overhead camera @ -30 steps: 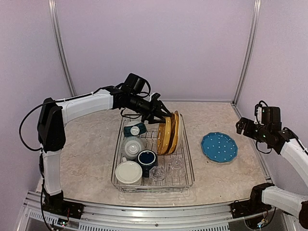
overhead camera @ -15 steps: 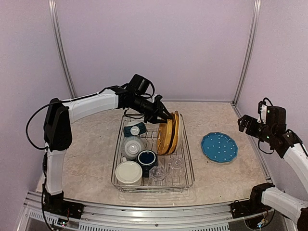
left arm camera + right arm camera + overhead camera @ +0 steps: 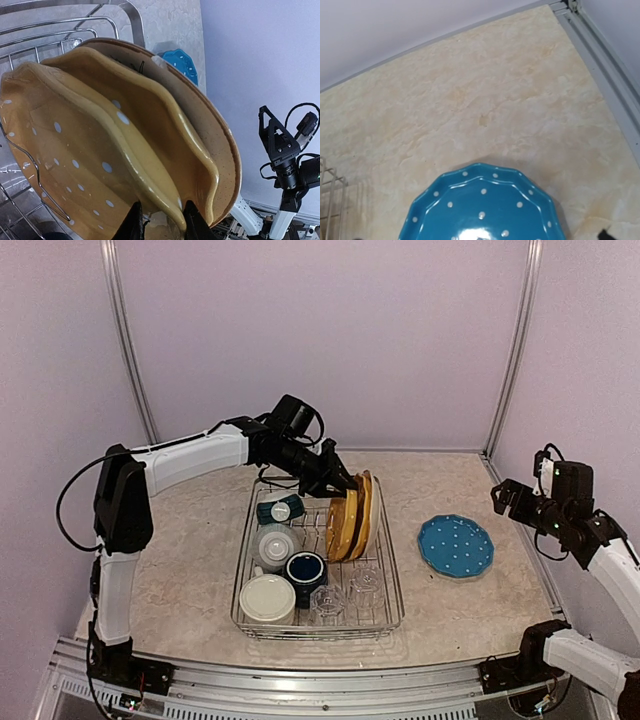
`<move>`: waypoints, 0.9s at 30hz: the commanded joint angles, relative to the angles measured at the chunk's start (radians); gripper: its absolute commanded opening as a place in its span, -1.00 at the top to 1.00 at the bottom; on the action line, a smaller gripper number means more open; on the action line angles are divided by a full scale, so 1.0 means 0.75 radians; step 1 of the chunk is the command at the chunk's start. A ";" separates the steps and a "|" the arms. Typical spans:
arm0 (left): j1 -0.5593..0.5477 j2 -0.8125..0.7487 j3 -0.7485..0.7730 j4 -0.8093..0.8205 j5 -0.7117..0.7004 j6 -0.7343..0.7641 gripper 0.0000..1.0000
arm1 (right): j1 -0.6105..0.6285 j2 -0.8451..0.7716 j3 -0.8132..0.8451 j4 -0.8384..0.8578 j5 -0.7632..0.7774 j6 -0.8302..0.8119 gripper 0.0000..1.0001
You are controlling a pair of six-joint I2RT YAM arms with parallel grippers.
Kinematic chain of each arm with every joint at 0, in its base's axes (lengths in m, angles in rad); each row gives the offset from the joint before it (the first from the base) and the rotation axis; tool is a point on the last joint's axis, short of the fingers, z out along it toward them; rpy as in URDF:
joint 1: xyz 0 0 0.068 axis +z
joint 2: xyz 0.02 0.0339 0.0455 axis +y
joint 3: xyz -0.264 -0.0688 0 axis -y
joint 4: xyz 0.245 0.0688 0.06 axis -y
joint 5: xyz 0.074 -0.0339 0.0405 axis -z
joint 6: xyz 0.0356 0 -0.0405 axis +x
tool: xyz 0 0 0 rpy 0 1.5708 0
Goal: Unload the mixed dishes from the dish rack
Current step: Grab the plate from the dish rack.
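My left gripper (image 3: 163,225): a moment ago its jaws stood wider around the plates; now they are closing around the top rim of the yellow dotted plate (image 3: 75,160), one finger on each side.
Plate being grasped: it has not moved from its slot. It stands on edge toward the far right corner of the dish rack (image 3: 320,632), the nearest of three upright plates, with a second yellow plate (image 3: 150,115) and a speckled cream plate (image 3: 222,155) just behind it.
Meaning for the task: I judge the grasp not yet made and the lift not yet begun, so the next move is to finish closing and draw this plate up clear of the prongs without dragging its neighbour.
Risk: the plates lean close together, and the one behind may tip as the first leaves.
My right gripper (image 3: 508,498): spread wide, holding nothing, raised near the right edge of the table (image 3: 190,560); it has shifted only a little.
Blue plate (image 3: 456,545): unchanged, flat on the table between the rack and the right edge, already unloaded.
Left in the rack: navy mug (image 3: 305,568), glass tumblers (image 3: 328,600) along the near edge, and other pieces on the left side.
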 commanded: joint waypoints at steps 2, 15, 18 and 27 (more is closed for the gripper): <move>-0.028 0.041 0.041 0.006 0.033 0.012 0.66 | 0.008 -0.001 -0.028 0.032 -0.033 0.022 -0.98; 0.011 -0.090 -0.030 0.086 0.171 -0.061 1.00 | 0.008 0.031 0.029 0.048 -0.082 0.046 -0.97; 0.006 -0.114 -0.043 0.103 0.187 -0.067 1.00 | 0.008 0.049 0.043 0.061 -0.100 0.050 -0.97; -0.003 -0.238 -0.077 0.111 0.152 -0.028 1.00 | 0.052 0.037 0.062 0.083 -0.123 0.079 -0.97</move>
